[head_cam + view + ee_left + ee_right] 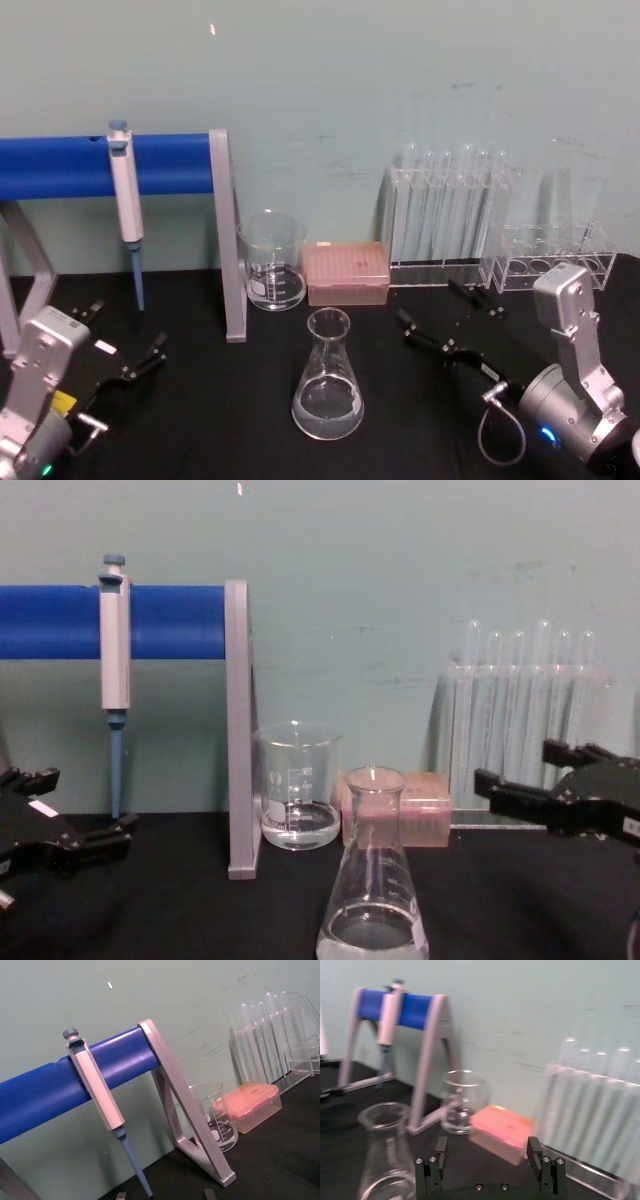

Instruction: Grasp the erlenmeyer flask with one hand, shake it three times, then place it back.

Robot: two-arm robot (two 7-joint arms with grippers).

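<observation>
Glass erlenmeyer flask (327, 378) stands upright, neck up; right gripper (447, 322) spread beside it, left gripper (120, 345) spread, idle.

The flask (372, 880) lost its base at the chest view's 6 o'clock edge; the right wrist view was blurred.

A pale green wall (400, 70) stands close behind the black table (200, 420), marked with faint dark scuffs on its right half. A small bright spot of light (212, 29) sits high on the wall. Soft shadows fall on the wall behind the glassware at the back of the table. The tabletop is matte and dark.
</observation>
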